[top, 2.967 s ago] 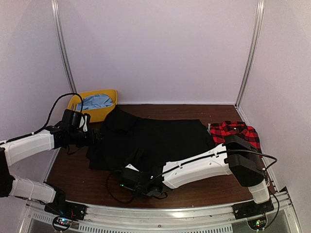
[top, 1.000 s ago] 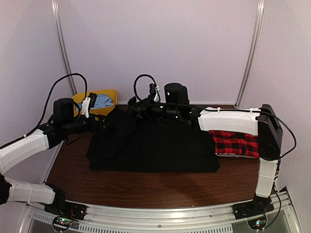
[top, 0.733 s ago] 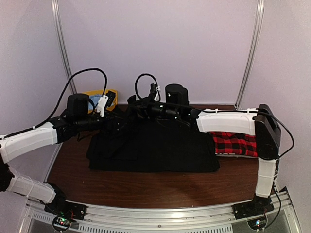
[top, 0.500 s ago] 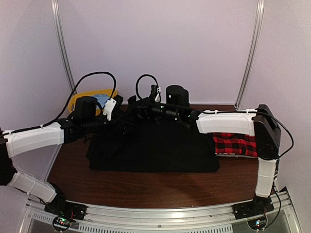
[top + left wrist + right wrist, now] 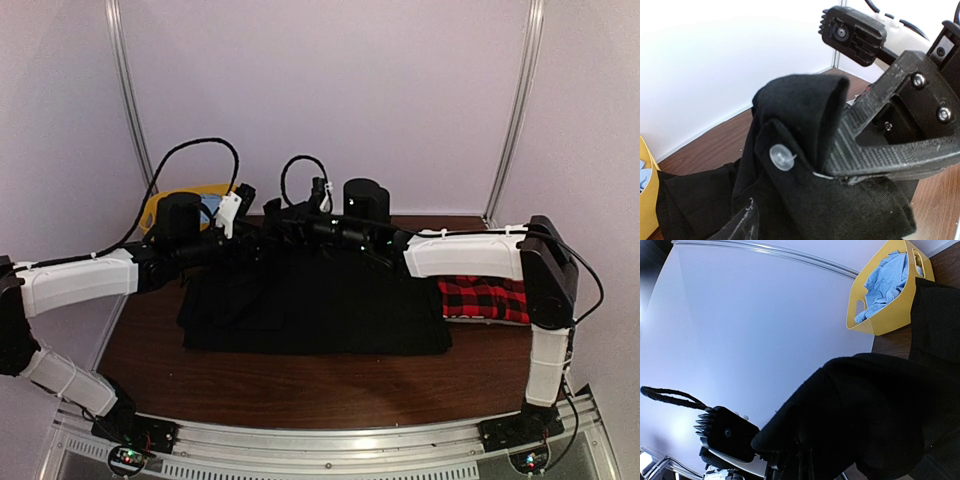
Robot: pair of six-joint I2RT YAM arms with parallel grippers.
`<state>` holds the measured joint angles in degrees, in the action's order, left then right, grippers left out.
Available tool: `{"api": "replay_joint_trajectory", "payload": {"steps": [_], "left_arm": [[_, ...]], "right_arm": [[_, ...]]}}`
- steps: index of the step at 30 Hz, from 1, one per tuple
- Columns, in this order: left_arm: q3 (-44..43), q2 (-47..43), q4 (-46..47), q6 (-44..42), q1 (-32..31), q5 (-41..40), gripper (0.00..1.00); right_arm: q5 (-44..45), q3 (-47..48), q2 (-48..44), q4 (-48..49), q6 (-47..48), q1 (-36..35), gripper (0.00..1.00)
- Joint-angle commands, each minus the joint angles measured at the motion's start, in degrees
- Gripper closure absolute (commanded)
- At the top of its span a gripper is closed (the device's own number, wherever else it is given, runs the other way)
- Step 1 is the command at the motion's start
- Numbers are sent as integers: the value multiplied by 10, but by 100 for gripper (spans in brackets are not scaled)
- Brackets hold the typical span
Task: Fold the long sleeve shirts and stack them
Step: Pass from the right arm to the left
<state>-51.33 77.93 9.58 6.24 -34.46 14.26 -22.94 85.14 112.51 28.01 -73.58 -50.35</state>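
Note:
The black shirt (image 5: pixel 330 300) lies spread across the middle of the table, with its back left part bunched up. My left gripper (image 5: pixel 252 243) is shut on a fold of it beside a clear button (image 5: pixel 781 157). My right gripper (image 5: pixel 279 232) reaches in from the right and meets it there, shut on the same raised black cloth (image 5: pixel 880 410), its ridged fingers in plain view. The folded red-and-black plaid shirt (image 5: pixel 485 298) lies at the right, partly under the right arm.
The yellow bin (image 5: pixel 158 206) with light blue cloth (image 5: pixel 882 282) stands at the back left corner, mostly behind my left arm. Black cables loop above both wrists. The white back wall is close behind the grippers.
My left gripper has swung right and up, away from the bin, until it meets the right gripper. The right arm came from the front edge to the back, then held still.

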Motion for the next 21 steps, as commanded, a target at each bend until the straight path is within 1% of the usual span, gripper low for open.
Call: {"api": "replay_joint_trajectory", "payload": {"steps": [1,8,14,15,19,21], "left_arm": [[-22,7,47,-5,0,22,40],[-27,8,47,-4,0,26,65],[-43,-2,19,-13,0,19,97],[-45,-4,12,-16,0,15,100],[-58,-15,-25,-34,1,-13,100],[-69,-19,-49,-49,2,-33,100]], "right_arm": [[-1,-8,2,20,0,3,100],[-2,-12,3,21,1,3,100],[-2,-22,-1,26,2,3,100],[-2,-25,-1,28,2,3,100],[-2,-32,-6,32,9,4,99],[-4,-40,-14,33,15,6,92]]}}
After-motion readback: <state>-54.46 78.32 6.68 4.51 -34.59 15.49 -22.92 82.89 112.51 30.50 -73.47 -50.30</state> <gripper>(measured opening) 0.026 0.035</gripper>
